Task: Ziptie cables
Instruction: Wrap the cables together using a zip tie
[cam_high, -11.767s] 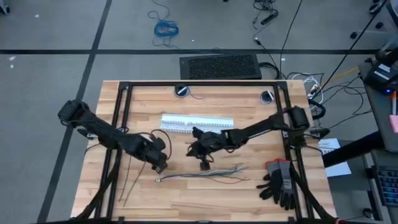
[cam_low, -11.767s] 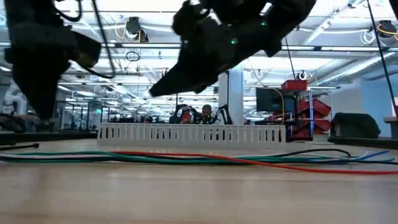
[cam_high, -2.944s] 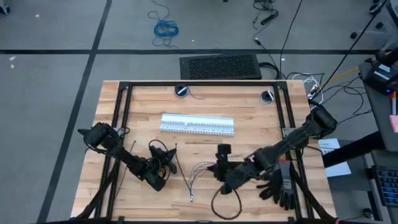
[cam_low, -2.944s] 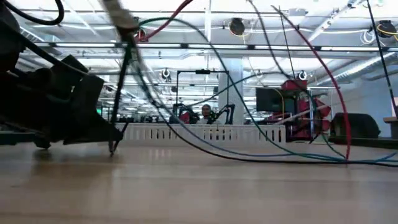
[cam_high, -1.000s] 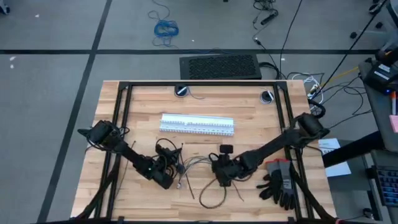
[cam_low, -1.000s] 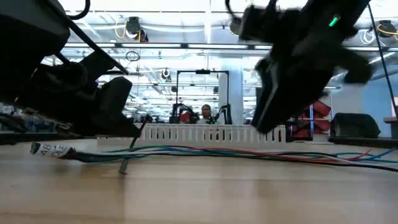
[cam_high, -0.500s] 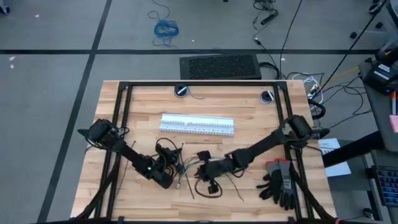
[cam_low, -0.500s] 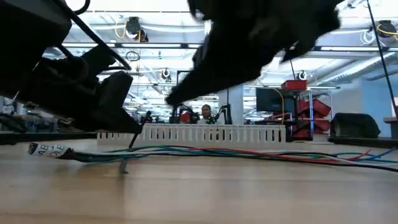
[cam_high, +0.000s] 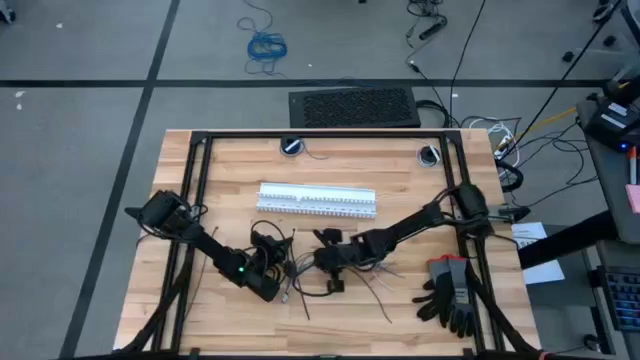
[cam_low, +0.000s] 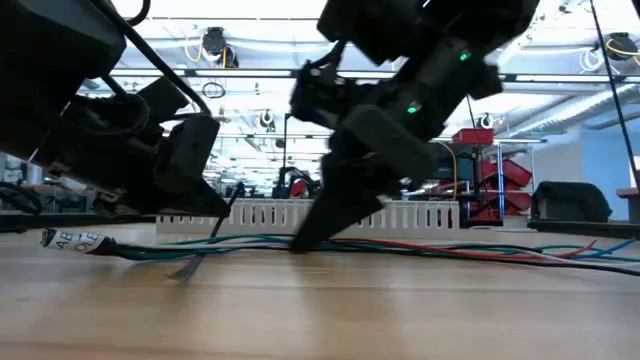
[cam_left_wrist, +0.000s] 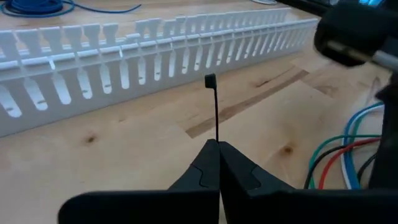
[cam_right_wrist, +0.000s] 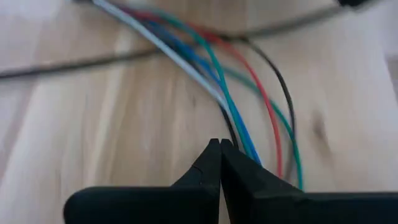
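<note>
Cables (cam_low: 420, 250): a loose bundle of thin wires in green, red, blue, white and black, lying on the wooden surface (cam_high: 400, 190) in front of the white slotted strip (cam_high: 317, 199), between the 2 pincers; a labelled end (cam_low: 72, 241) lies by the left pincer.
Ziptie in hand: a thin dark strip (cam_left_wrist: 215, 112) with a small square head stands up from the left pincer's tips, pointing toward the white slotted strip.
Other ziptie: a thin dark strip (cam_high: 375, 296) lies on the surface on the side of the cables away from the white slotted strip.
Left pincer (cam_left_wrist: 217, 148): fingers pressed together, clamped on the ziptie, low over the surface in front of the white slotted strip's left half, just beside the cables' left end.
Right pincer (cam_right_wrist: 219, 147): fingers together with nothing visibly between them, tips down right at the cables, in front of the middle of the white slotted strip; whether the tips touch a wire cannot be told.
Gloves (cam_high: 452, 290): a dark pair with a red patch, at the surface's right edge, well apart from the white slotted strip.
Blue coiled cable (cam_high: 266, 44): on the floor beyond the surface, well behind the white slotted strip.
</note>
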